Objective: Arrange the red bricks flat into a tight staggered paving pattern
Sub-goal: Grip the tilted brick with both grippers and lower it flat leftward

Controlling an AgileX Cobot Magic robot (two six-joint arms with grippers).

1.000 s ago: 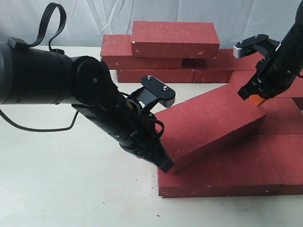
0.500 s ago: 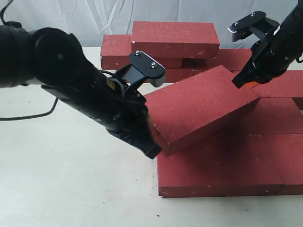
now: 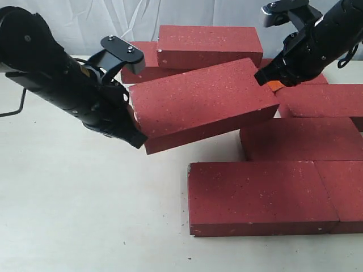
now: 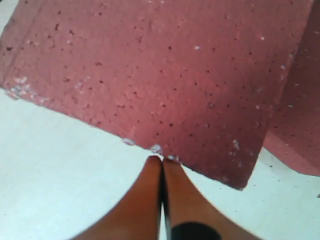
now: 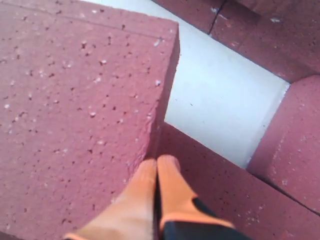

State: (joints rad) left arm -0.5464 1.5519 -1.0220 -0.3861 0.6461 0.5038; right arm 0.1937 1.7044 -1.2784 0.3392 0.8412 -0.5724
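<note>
So, one lifted brick out of the red bricks is squeezed end to end between the two arms. It sits at a slant across the middle of the scene and looks clear of the tabletop. The left claw is clenched with nothing between its fingers, and its closed tip just butts against the brick's left short end. The left wrist view shows it nicely: the orange fingers are pressed flat together, with the tip touching the brick's chipped edge. Same deal on the other side. The right claw is clenched empty too, with its tip pushed against the brick's right short end.

Nearer the camera, the front row is two bricks lying flat end to end, touching. Right behind them, the middle brick lies flat, offset to the right, with a rear brick beyond it. At the very back there's the back stack, with its top brick resting on lower ones.
</note>
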